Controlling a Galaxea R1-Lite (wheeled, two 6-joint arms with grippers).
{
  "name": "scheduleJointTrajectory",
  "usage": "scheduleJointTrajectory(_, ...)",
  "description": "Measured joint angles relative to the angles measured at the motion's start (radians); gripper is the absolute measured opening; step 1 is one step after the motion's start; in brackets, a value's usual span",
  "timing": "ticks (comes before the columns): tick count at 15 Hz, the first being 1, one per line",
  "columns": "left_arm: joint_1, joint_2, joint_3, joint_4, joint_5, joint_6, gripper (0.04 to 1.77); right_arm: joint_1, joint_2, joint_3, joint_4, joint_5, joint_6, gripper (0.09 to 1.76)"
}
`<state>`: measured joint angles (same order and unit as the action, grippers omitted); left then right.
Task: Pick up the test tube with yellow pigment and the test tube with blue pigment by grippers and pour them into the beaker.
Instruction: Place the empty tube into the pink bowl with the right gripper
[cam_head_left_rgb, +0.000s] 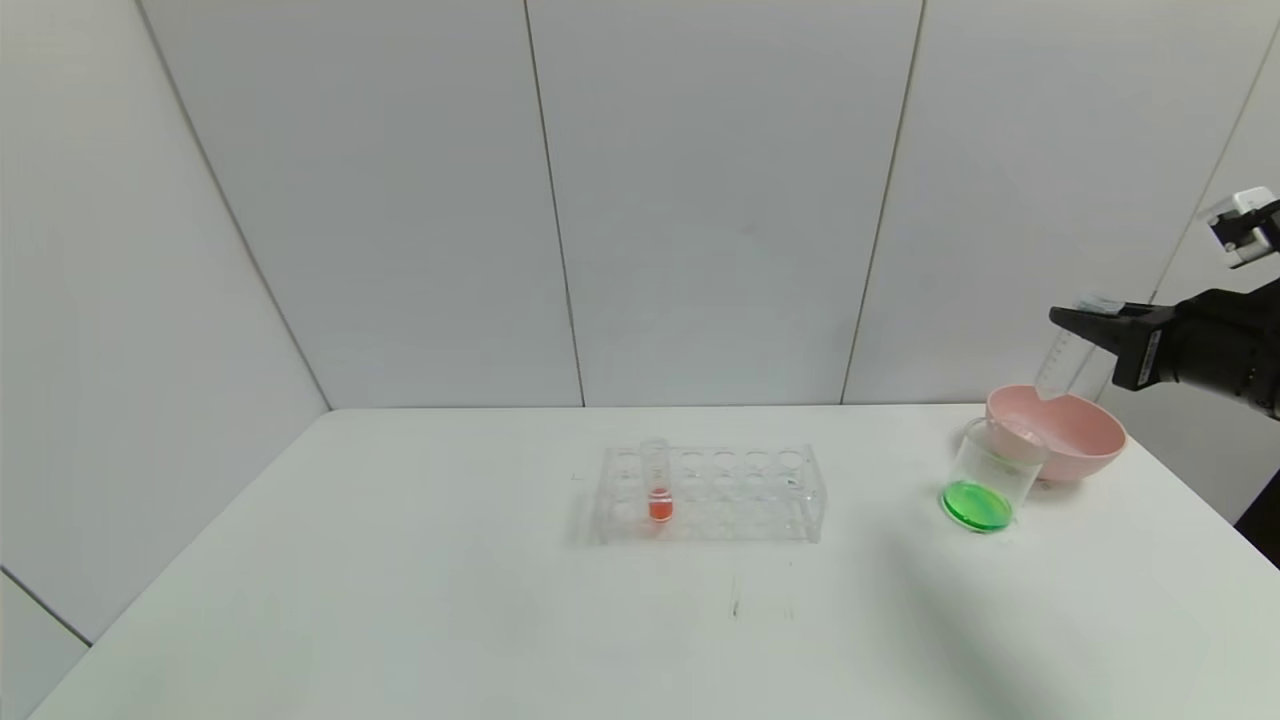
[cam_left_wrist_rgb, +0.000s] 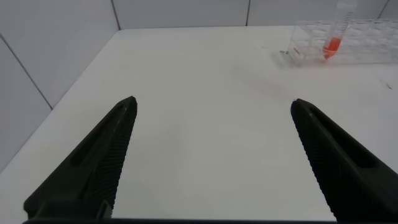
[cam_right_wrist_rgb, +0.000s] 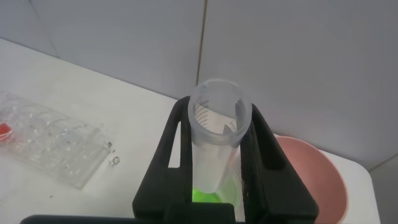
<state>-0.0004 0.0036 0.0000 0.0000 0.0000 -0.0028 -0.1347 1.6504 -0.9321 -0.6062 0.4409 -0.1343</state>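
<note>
The head view is the only one that gives the whole table (cam_head_left_rgb: 400, 600): the rack (cam_head_left_rgb: 712, 493) sits mid-table with one red tube (cam_head_left_rgb: 657, 480) standing in it near its left end, and well off to the rack's right there's the beaker (cam_head_left_rgb: 990, 477) with green liquid pooled in the bottom, touching or just in front of the pink bowl (cam_head_left_rgb: 1065, 430). No yellow or blue liquid shows anywhere, just that green and the red in the racked tube. The right gripper (cam_head_left_rgb: 1075, 322) is held up in the air above the bowl, reaching in from the right edge, fingers pointing back toward the rack, clamped on a clear tube (cam_head_left_rgb: 1062, 352) that looks empty and hangs tilted with its round end down over the bowl's rim. The right wrist view shows what you can't get from the head: you look straight down the tube's (cam_right_wrist_rgb: 214, 134) open mouth, the two black fingers (cam_right_wrist_rgb: 171, 155) pinching it on both sides, green showing below it, the bowl (cam_right_wrist_rgb: 311, 174) to one side and the rack (cam_right_wrist_rgb: 50, 140) farther off. The left gripper (cam_left_wrist_rgb: 214, 112) only turns up in its own wrist view, fingers spread wide apart with nothing between them, hovering low over bare table, with the rack (cam_left_wrist_rgb: 367, 40) and red tube (cam_left_wrist_rgb: 336, 31) far ahead of it.
</note>
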Motion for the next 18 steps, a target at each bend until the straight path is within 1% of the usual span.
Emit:
scheduleJointTrajectory(3,0.000,0.000,0.000,0.000,0.000,0.000,1.76,-0.059,0.098,-0.065,-0.055,0.001,0.001,0.50)
scheduleJointTrajectory(6,0.000,0.000,0.000,0.000,0.000,0.000,1.76,-0.101,0.244,-0.171,-0.089,-0.022,0.000,0.50)
scheduleJointTrajectory(10,0.000,0.000,0.000,0.000,0.000,0.000,1.76,-0.116,0.430,-0.346,-0.091,-0.087,0.001,0.50)
scheduleJointTrajectory(13,0.000,0.000,0.000,0.000,0.000,0.000,1.76,-0.118,0.537,-0.439,-0.085,-0.097,0.001,0.50)
scheduleJointTrajectory(15,0.000,0.000,0.000,0.000,0.000,0.000,1.76,-0.123,0.583,-0.471,-0.084,-0.097,0.001,0.50)
scheduleJointTrajectory(18,0.000,0.000,0.000,0.000,0.000,0.000,1.76,-0.127,0.617,-0.484,-0.090,-0.095,0.000,0.50)
